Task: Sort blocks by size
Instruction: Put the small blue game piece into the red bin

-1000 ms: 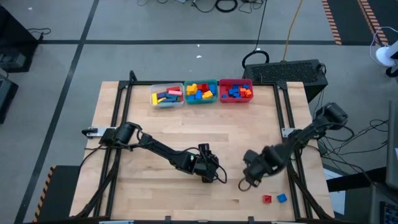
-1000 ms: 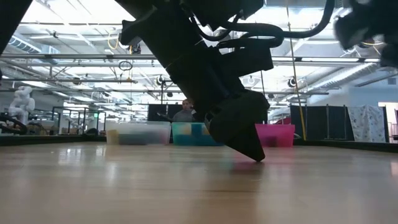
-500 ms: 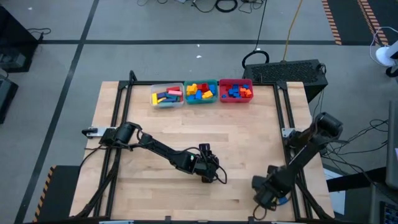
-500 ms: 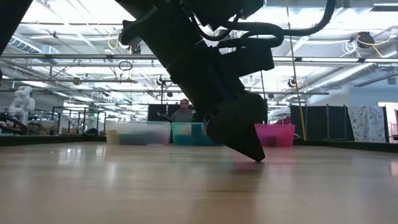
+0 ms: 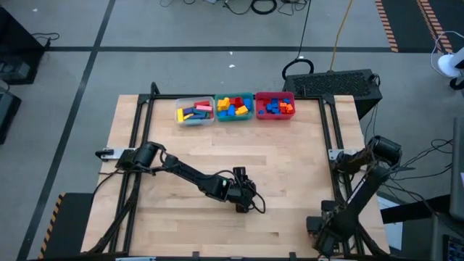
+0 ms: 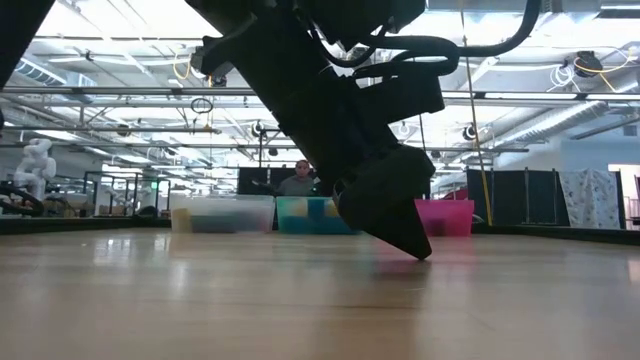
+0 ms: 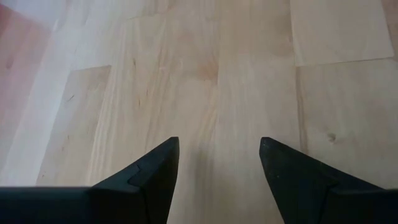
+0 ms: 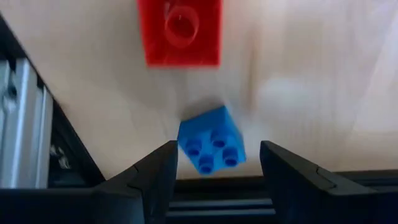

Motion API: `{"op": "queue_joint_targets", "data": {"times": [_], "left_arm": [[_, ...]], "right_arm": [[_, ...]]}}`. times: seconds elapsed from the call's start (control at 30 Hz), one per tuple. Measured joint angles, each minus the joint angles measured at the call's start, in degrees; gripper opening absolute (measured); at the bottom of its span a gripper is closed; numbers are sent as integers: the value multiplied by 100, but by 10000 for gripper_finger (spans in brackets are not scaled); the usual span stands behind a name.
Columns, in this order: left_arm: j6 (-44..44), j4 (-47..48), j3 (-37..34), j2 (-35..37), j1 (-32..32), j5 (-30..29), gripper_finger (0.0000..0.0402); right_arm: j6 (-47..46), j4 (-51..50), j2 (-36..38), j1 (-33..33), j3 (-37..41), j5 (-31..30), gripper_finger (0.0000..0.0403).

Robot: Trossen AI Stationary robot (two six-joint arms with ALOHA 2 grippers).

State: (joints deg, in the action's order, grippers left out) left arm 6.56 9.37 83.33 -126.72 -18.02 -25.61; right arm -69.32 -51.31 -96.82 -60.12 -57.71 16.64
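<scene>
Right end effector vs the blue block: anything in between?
Nothing visible. The blue block lies on bare wood between the open fingers of the right end effector. The red block sits beyond it, not in the path.

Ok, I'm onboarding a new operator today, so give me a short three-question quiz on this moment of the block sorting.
1. True or false: the right gripper is shut on the small blue plastic brick.
2. Which bin stands between the other two: A clear plastic bin, B teal plastic bin, C red plastic bin?
3. What lies between the left gripper's open fingers?

Key: 1 false, it is open with the brick between its fingers, a red plastic brick beyond. 2 B. 3 only the bare wooden table.
</scene>
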Motion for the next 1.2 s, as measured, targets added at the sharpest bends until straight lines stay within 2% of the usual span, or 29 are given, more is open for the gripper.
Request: {"op": "queue_joint_targets", "data": {"times": [0.13, 0.4, 0.63, 0.83, 0.93, 1.2], "left_arm": [[10, 0, 0, 0, 0, 7, 228], [21, 3, 0, 2, -4, 7, 228], [54, 9, 0, 2, -4, 7, 228], [58, 8, 2, 4, -4, 11, 228], [62, -7, 2, 4, -4, 13, 228], [62, -80, 2, 4, 0, 33, 228]], "right_arm": [[11, 0, 0, -236, 0, -38, 212], [-1, -2, -19, -378, -1, -624, 212], [371, 190, -487, -396, 4, -164, 212], [395, 268, -708, -387, -31, -84, 210], [317, 230, -686, -368, -25, -94, 196], [-161, 238, -599, -369, -11, -7, 108]]}}
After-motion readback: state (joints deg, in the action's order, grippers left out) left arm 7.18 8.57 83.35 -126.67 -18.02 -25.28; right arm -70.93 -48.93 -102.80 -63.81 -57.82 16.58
